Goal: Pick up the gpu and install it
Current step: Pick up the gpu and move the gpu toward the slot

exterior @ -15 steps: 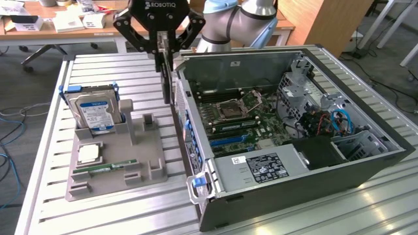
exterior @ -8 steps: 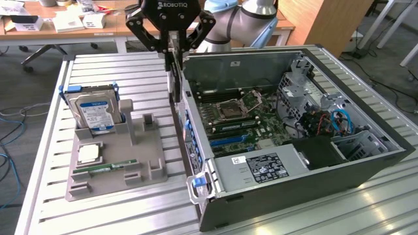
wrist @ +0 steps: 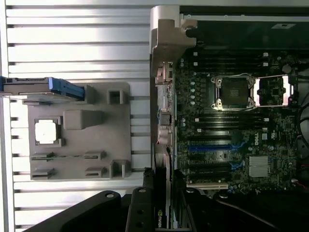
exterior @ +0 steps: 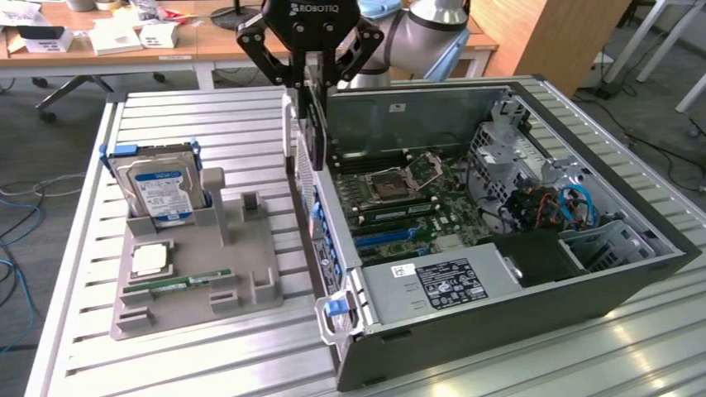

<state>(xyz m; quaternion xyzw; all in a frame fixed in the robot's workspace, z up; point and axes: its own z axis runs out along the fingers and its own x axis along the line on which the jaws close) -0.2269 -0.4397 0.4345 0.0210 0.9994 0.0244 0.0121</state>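
Observation:
The gpu [exterior: 317,128] is a thin dark card hanging on edge from my gripper [exterior: 312,81], whose fingers are shut on its upper part. It hovers over the rear wall of the open computer case [exterior: 617,273], at the exterior view's left side of the case and above the motherboard [exterior: 403,203]. In the wrist view the gpu [wrist: 162,186] shows edge-on between the black fingers [wrist: 140,210] of the gripper [wrist: 161,205], in line with the case's rear wall, beside the blue expansion slots [wrist: 210,146].
A grey fixture tray [exterior: 248,273] lies on the slatted table to the exterior view's left of the case. It holds a hard drive [exterior: 160,186] standing upright, a CPU [exterior: 150,259] and a RAM stick [exterior: 177,283]. Cables and a drive cage [exterior: 601,244] fill the case's far end.

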